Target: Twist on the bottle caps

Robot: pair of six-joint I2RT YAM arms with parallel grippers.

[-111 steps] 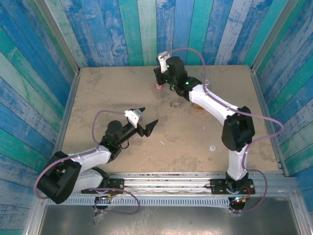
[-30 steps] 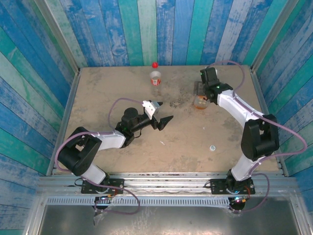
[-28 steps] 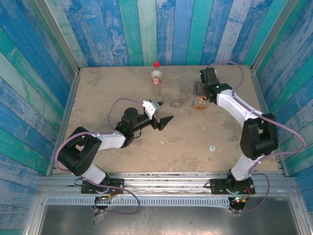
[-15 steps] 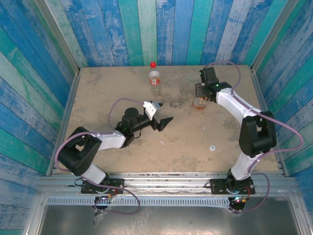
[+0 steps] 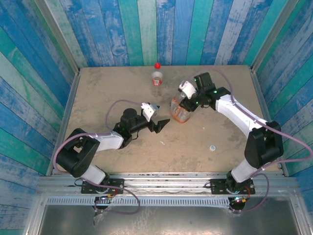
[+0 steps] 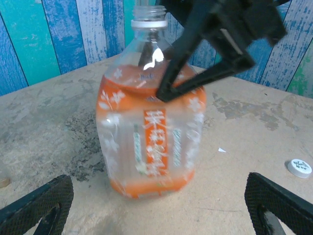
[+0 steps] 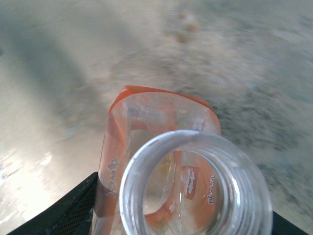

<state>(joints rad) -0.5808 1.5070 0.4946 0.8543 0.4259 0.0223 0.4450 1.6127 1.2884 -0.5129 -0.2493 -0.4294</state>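
At bench [image 5: 107, 93] centre, right claw [image 5: 186, 100] grasps uncapped orange bottle [image 5: 180, 111] at shoulder; left claw [image 5: 160, 115] spread wide beside it. Left wrist view shows white cap [image 6: 299, 167] lying near; overhead adds red-capped small bottle [image 5: 156, 78] at back.

**Colours and patterns around the two grippers**

Wide bottle [image 6: 151, 132], at the black right gripper [image 5: 186, 101]: clear plastic, orange label with white blossom print, a central orange strip bearing white lettering, orange base band, white neck ring. Small bottle [image 5: 156, 78], beyond the black left gripper [image 5: 161, 116]: clear, red band, red cap [image 5: 157, 65]. White cap [image 6: 299, 167], to that gripper's right. Surface [image 5: 98, 98]: sandy tan, mottled with dark stains. Walls [image 5: 73, 29]: weathered planks striped blue, teal and whitish.
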